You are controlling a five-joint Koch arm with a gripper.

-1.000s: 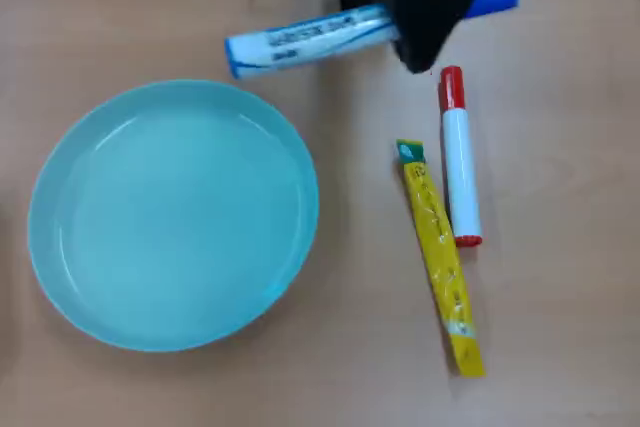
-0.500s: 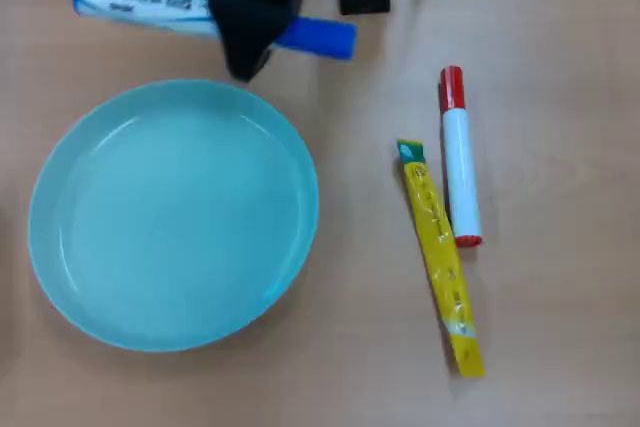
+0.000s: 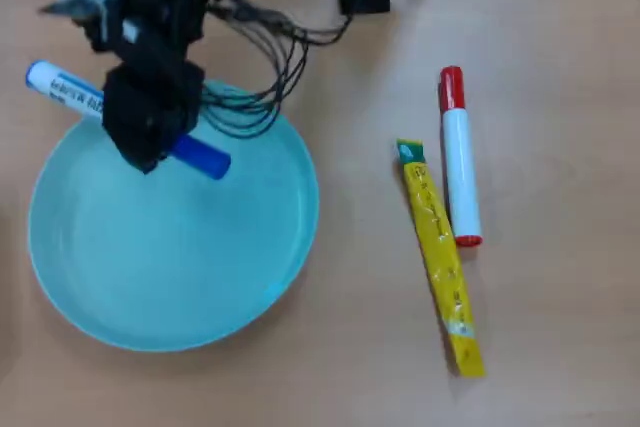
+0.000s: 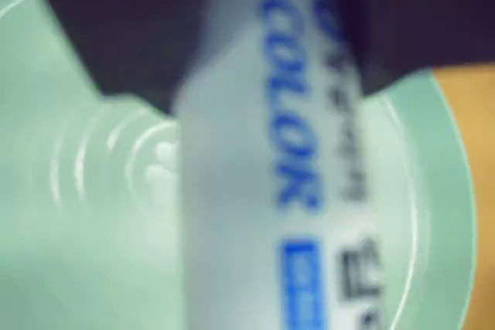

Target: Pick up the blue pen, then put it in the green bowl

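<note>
Carried across from the worktop's far edge, the blue pen [image 3: 130,123] now hangs over the green bowl [image 3: 250,287].

My fingers [image 3: 150,152] are clamped on its white barrel, cap inside the rim, tail past it. If I release here, I judge it could tip out over the rim.

The green bowl [image 3: 250,277] looks like glossy smooth plastic, the table [image 3: 560,67] matt wood-toned laminate.
</note>
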